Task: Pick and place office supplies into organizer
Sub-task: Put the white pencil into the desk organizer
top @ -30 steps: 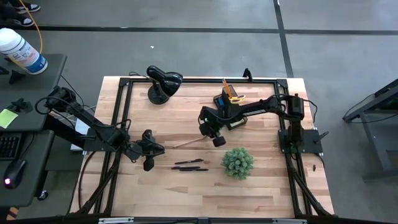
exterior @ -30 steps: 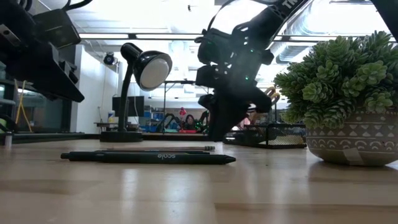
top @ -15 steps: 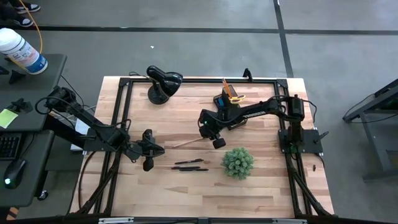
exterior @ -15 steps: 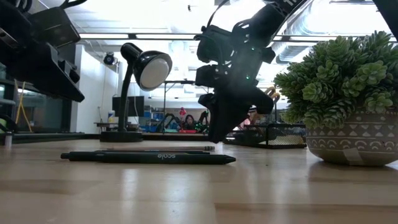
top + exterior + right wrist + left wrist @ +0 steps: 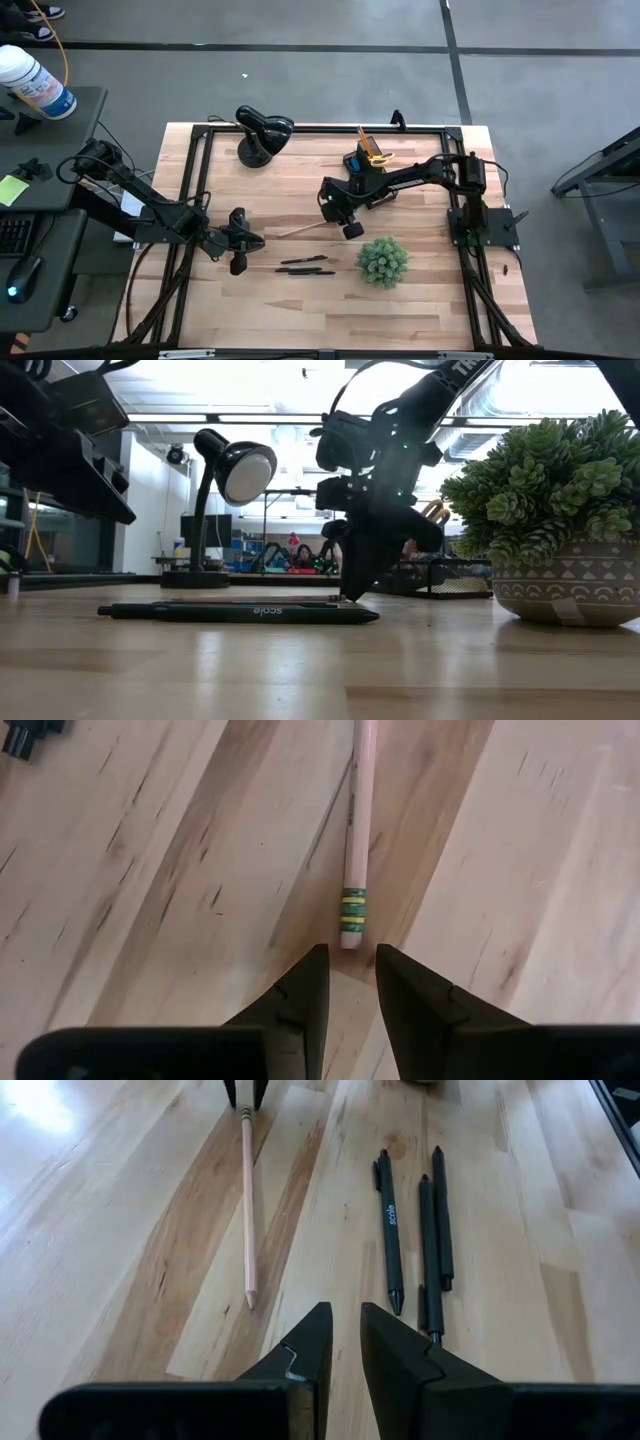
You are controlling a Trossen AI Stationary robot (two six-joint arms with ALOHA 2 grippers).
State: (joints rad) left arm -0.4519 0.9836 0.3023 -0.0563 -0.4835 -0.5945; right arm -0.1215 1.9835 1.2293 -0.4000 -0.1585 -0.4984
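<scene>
A light wooden pencil [image 5: 308, 229] lies flat on the table, its green-and-yellow banded end [image 5: 352, 910] toward my right gripper [image 5: 346, 224]. That gripper [image 5: 348, 970] points down, narrowly open, with its fingertips just short of the banded end and low over the wood [image 5: 350, 594]. Two or three black pens [image 5: 306, 266] lie side by side nearer the near edge. The black organizer [image 5: 368, 166] stands behind the right arm and holds yellow and orange items. My left gripper [image 5: 238, 262] waits at the table's left, barely open, aimed at the pens [image 5: 390, 1230].
A round green plant in a patterned pot [image 5: 383, 260] stands just right of the pens, close to the right gripper. A black domed lamp [image 5: 262, 135] stands near the far-left corner. Bare wood lies between the pencil and the lamp and along the near edge.
My right gripper has sunk toward the table, and its fingertips have come down at the pencil's banded end. The pencil and pens have stayed where they were.
</scene>
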